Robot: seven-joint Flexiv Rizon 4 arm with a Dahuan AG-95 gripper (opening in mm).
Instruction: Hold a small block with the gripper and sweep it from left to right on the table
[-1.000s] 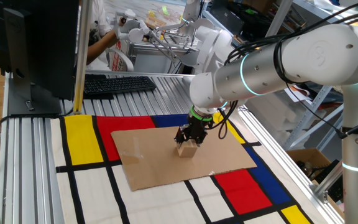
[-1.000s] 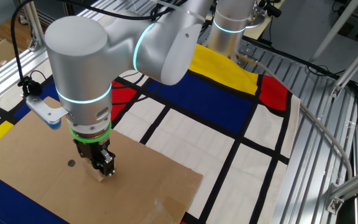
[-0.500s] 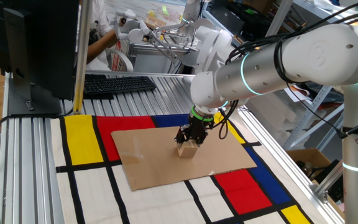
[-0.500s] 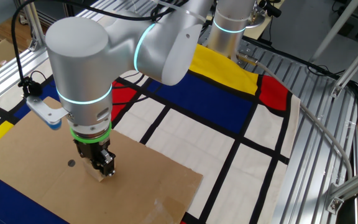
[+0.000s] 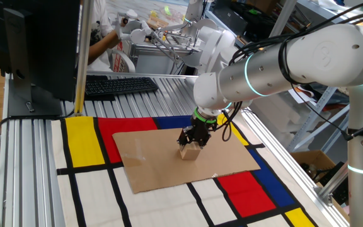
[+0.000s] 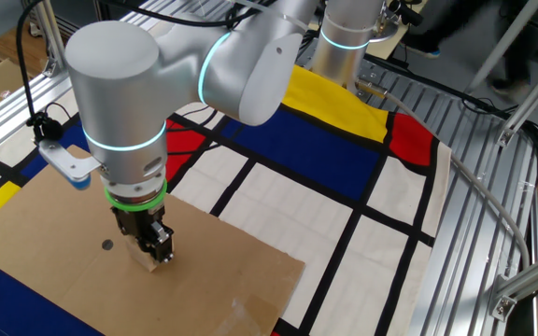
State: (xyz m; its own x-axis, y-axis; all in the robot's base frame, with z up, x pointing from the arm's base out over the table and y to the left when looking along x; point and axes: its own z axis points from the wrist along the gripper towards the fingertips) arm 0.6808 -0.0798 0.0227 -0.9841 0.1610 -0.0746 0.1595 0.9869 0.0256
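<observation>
The small block (image 5: 190, 152), a light tan wooden cube, rests on the brown cardboard sheet (image 5: 150, 157) that lies on the table's coloured mat (image 5: 80, 135). My black gripper (image 5: 191, 142) with its green ring stands upright over the block, shut on it from both sides. In the other fixed view the gripper (image 6: 150, 249) covers most of the block (image 6: 148, 262); only a tan sliver shows below the fingers, on the cardboard (image 6: 73, 233). The thick white and silver arm reaches in from the right.
A black keyboard (image 5: 118, 84) and a dark monitor (image 5: 40, 44) stand at the back left on the aluminium slats. A person sits behind them. The slatted frame rail (image 6: 479, 205) runs along the mat's edge.
</observation>
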